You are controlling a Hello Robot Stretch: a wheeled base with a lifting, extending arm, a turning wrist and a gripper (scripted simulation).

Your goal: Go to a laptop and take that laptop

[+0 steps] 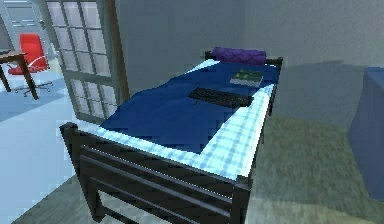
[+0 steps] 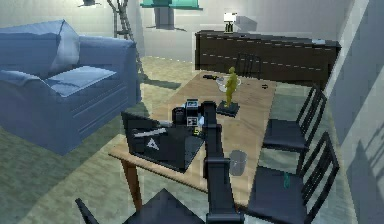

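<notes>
Robot's gripper (image 2: pixel 190 117) hangs by the open laptop (image 2: pixel 155 142) on a wooden table (image 2: pixel 255 125), near a gold statue (image 2: pixel 230 88). Its finger position, and whether it holds anything, cannot be told. A clean take likely needs a square grip and a straight lift.

Home: bed (image 1: pixel 150 176), sofa (image 2: pixel 60 78), dining table (image 2: pixel 256 124)
</notes>
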